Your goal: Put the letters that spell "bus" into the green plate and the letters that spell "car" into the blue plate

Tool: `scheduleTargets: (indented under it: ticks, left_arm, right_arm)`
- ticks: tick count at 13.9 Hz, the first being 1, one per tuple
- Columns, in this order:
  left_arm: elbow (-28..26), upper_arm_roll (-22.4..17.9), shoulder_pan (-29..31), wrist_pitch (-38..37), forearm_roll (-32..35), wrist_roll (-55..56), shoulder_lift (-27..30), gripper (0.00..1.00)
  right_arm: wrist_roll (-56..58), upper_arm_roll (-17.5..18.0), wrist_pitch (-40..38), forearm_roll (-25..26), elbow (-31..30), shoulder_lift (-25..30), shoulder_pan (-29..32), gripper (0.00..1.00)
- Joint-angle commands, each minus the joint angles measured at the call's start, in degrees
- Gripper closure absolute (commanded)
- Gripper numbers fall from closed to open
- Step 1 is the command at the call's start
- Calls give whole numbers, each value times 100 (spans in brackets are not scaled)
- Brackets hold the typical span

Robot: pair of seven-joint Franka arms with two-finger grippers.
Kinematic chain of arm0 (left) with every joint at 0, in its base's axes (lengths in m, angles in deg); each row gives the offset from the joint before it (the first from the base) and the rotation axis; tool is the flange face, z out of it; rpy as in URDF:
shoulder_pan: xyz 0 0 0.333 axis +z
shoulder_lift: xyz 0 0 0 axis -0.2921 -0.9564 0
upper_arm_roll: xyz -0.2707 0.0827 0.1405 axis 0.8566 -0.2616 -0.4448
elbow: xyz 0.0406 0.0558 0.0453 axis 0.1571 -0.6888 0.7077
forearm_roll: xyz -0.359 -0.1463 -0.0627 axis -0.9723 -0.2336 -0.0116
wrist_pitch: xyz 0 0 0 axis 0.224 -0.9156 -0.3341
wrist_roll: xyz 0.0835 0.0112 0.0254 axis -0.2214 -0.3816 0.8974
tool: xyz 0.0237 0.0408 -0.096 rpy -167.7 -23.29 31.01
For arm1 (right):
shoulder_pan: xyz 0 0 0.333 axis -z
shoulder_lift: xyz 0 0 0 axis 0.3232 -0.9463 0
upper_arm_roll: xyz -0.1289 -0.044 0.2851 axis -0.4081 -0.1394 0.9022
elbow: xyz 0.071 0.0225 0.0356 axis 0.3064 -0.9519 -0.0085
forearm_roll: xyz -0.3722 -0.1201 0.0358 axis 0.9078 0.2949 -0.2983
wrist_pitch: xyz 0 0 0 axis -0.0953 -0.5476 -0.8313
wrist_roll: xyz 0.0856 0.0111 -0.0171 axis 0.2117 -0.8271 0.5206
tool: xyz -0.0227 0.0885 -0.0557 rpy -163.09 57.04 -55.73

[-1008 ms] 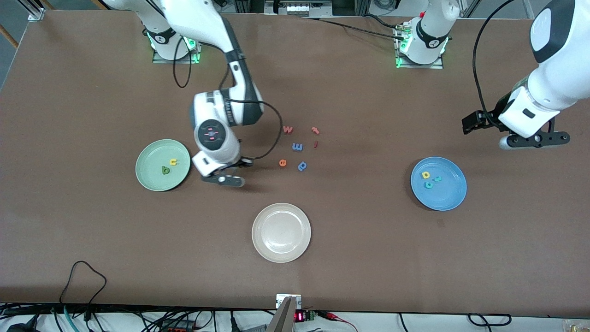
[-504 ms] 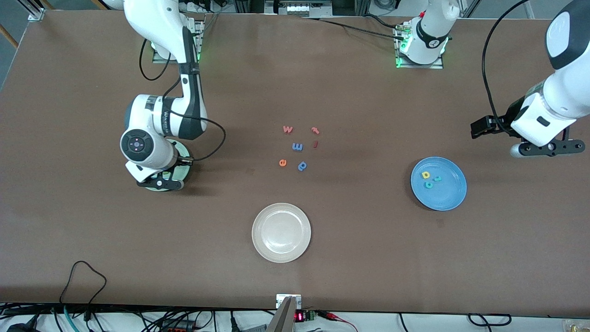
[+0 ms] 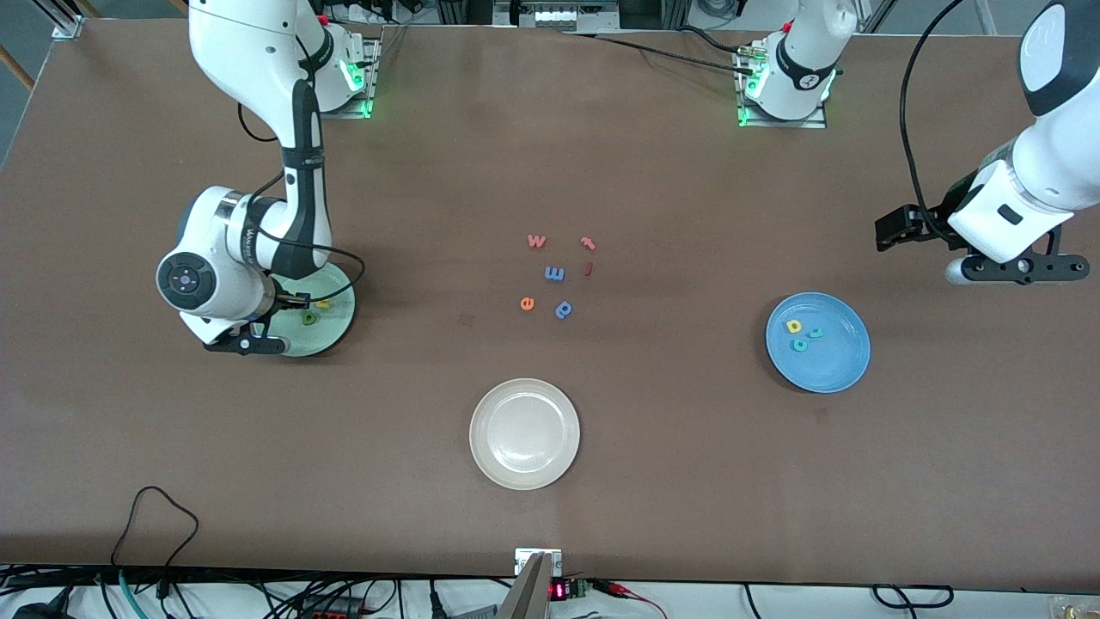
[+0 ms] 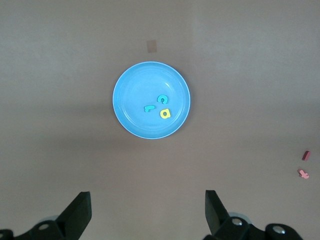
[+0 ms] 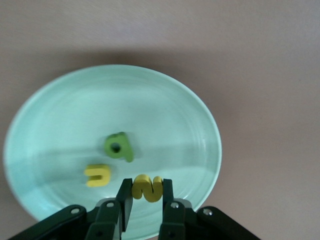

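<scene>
My right gripper point(image 5: 146, 189) hangs over the pale green plate point(image 5: 210, 130), shut on the yellow "s" point(image 5: 147, 187). On that plate lie the dark green "b" point(image 5: 118, 146) and the yellow "u" point(image 5: 98, 175). In the front view the right hand covers part of the green plate point(image 3: 335, 331); the "b" point(image 3: 308, 318) and "u" point(image 3: 323, 303) show beside it. The blue plate point(image 3: 846, 370) holds the yellow "a" point(image 3: 794, 326), the teal "c" point(image 3: 798, 345) and the teal "r" point(image 3: 815, 333). My left gripper point(image 3: 1018, 268) waits open and empty over bare table beside the blue plate point(image 4: 132, 95).
A cream-white plate point(image 3: 481, 430) sits near the front camera at mid-table. Loose letters lie in the middle: a red "w" point(image 3: 536, 242), a red "r"-like one point(image 3: 588, 243), a blue "m" point(image 3: 555, 274), an orange "e" point(image 3: 527, 303), a blue "a"-like one point(image 3: 563, 309).
My right arm has swung from the middle of the table to over the green plate, staying shut. The left arm drifted slightly toward its own end of the table.
</scene>
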Motion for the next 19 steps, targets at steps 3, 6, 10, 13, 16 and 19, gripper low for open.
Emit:
scheduleTargets:
  ticks: [3, 6, 10, 13, 16, 19]
  left_arm:
    - [95, 11, -2, -21, 126, -128, -5, 0]
    - [87, 55, -11, 67, 319, -128, 12, 0]
    - [95, 73, -2, 58, 319, -146, 48, 0]
    - [95, 73, -10, 67, 319, -146, 83, 0]
    - [87, 73, -11, 119, 319, -146, 74, 0]
    - [87, 143, -19, 128, 319, -137, 74, 0]
  right_arm:
    - [23, 274, -34, -307, 115, 75, 281, 0]
    - [-309, 98, -427, -317, 693, 496, 193, 0]
    - [-1503, -60, -1974, -247, 2248, 532, 192, 0]
    - [-1700, -454, -3036, -19, 3214, 532, 184, 0]
    - [-1656, -632, -3330, 34, 3631, 812, 349, 0]
    - [-1656, 532, -3610, 165, 4130, 1392, 1760, 0]
